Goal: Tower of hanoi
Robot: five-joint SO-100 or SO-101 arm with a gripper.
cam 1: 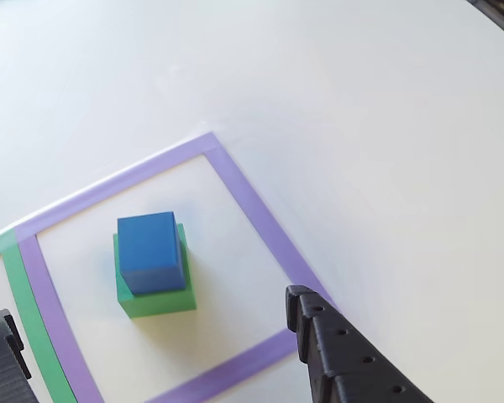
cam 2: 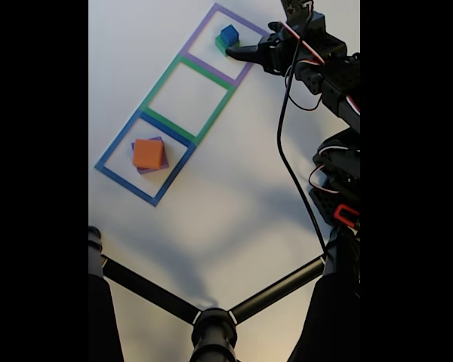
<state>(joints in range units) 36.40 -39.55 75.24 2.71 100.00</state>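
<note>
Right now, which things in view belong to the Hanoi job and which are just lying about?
Job:
blue cube on green block
orange block on purple block
gripper, open around the blue-green stack
taped squares

Just there:
cable
tripod

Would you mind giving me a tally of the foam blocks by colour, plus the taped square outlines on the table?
Blue block: 1
Green block: 1
Orange block: 1
Purple block: 1
Blocks in total: 4
Taped outlines: 3, one purple, one green, one blue
Total: 7
</note>
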